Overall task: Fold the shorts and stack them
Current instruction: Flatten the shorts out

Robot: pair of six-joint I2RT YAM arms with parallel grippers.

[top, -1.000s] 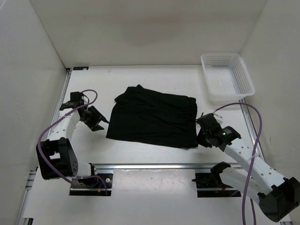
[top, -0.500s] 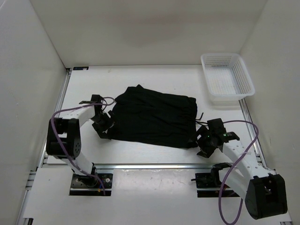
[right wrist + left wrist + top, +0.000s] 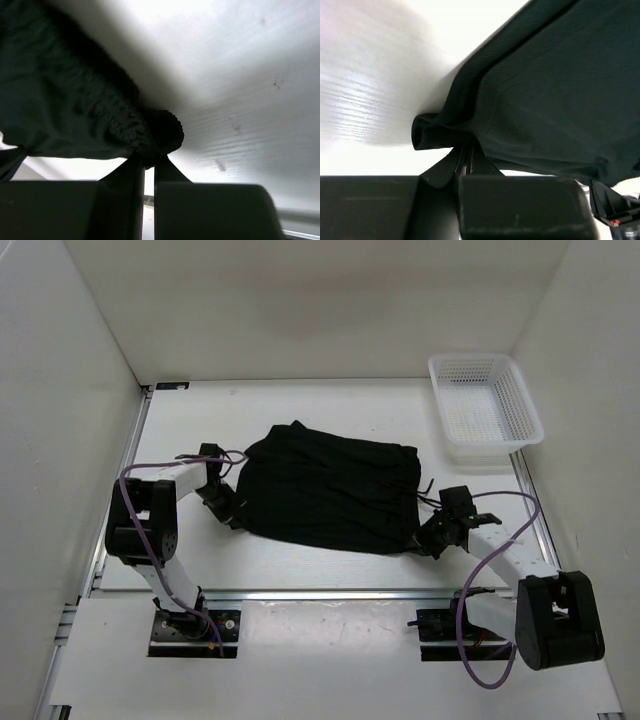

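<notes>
Having closed in, left gripper [image 3: 233, 516] and right gripper [image 3: 419, 543] pinch shorts [image 3: 330, 490] on white table [image 3: 330, 410].

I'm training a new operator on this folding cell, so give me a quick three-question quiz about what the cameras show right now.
1. True or false: the soft black fabric shorts lie inside the white plastic mesh basket.
2. The left arm's jaws are: A) open in the air; B) shut on the edge of the shorts; C) inside the basket.
3. Fill in: the basket stands at the far ____ corner of the table.
Key: 1 false; 2 B; 3 right.
</notes>
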